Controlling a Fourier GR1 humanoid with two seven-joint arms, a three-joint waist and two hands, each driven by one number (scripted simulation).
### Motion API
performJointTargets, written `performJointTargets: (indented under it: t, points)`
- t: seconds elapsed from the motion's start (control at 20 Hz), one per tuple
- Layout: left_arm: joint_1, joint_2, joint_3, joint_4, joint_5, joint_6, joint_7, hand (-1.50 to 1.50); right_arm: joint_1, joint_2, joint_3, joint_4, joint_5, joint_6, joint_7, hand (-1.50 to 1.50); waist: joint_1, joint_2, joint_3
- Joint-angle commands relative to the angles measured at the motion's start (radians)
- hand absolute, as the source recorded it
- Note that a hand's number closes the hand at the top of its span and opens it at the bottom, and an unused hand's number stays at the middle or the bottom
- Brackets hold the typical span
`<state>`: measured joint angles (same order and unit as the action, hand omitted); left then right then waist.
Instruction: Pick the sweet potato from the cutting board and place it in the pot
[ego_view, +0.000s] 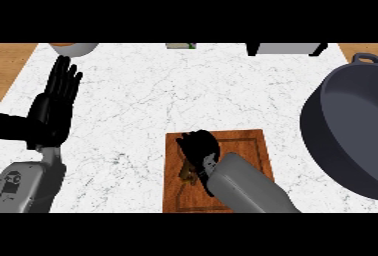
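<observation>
A wooden cutting board (244, 145) lies at the counter's lower middle. My right hand (199, 146) is down on the board's left half with its fingers curled. Only a small brown piece of the sweet potato (189, 174) shows under the hand, beside the wrist; the rest is hidden. The big dark grey pot (347, 125) stands at the right edge, well apart from the board, its mouth facing me. At the left, my left hand (53, 107) rests open with its fingers up.
A bowl (74, 48) with an orange rim sits at the top left. A small green and white item (181, 45) and a grey appliance (288, 48) line the far edge. White marble (184, 90) stretches between board and far edge.
</observation>
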<state>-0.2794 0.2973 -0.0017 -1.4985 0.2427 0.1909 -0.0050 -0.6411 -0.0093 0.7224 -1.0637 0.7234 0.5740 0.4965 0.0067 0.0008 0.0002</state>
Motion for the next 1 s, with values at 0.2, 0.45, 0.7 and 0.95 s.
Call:
performJointTargets:
  t: [0.2,0.45,0.7,0.95]
  points:
    - [-0.050,-0.002,0.027,0.029,-0.017,-0.040,0.022,0.00,-0.014,0.009,0.031,0.197,-0.018,-0.134,-0.153,-1.50,0.008,0.003,0.000]
    - [0.022,-0.026,0.010,-0.042,-0.021,-0.039,0.019,0.00,-0.017,0.008,0.134,0.132,-0.006,-0.138,-0.231,1.50,0.017,0.001,0.000]
    - [-0.004,-0.051,0.013,-0.042,-0.046,0.001,0.039,0.00,-0.024,0.008,0.160,0.137,0.002,-0.139,-0.236,1.50,0.011,0.001,0.000]
    - [-0.013,-0.047,0.032,-0.020,-0.053,-0.018,0.054,0.00,-0.029,0.008,0.186,0.055,0.032,-0.183,-0.149,1.50,0.000,-0.001,0.000]
